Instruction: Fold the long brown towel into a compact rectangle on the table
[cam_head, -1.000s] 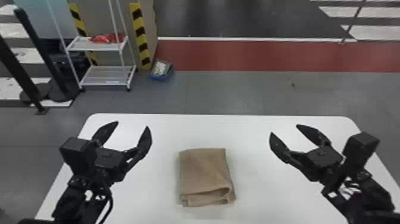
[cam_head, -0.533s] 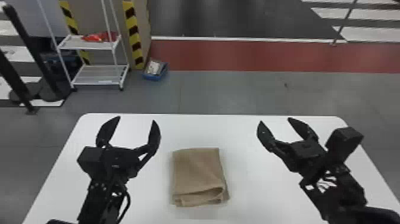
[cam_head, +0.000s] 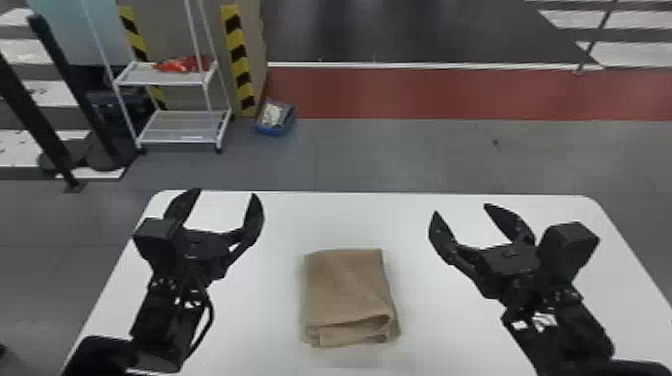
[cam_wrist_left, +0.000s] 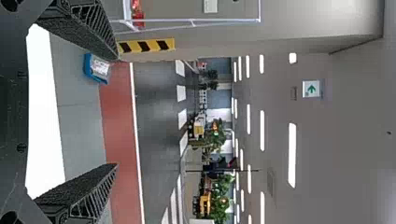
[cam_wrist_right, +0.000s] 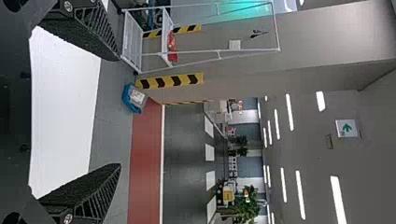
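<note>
The brown towel lies folded on the white table as a compact, slightly uneven rectangle, its layered edge toward the robot and a loose lip of cloth curling open near the right-hand corner. The cloth looks soft and matte, its upper face mostly flat, with thick, rounded folds along the near side. It sits between the two grippers and nearer the robot than their fingertips, touching neither. On one side is the left gripper, on the other the right gripper — both with their black fingers spread wide and nothing between them. Height above the tabletop is hard to judge, though both seem raised off it. In the wrist views the fingers are tapered wedges, with dark, rough-grained inner faces and slatted, ribbed sides. The table is smooth and plain, with rounded far corners. Beyond it stretches grey floor, then a brick-red strip edged in white. A white wire-framed shelf rack stands at the far left, a crumpled red item on its upper shelf; a blue bin rests on the floor beside a yellow-and-black striped post.
</note>
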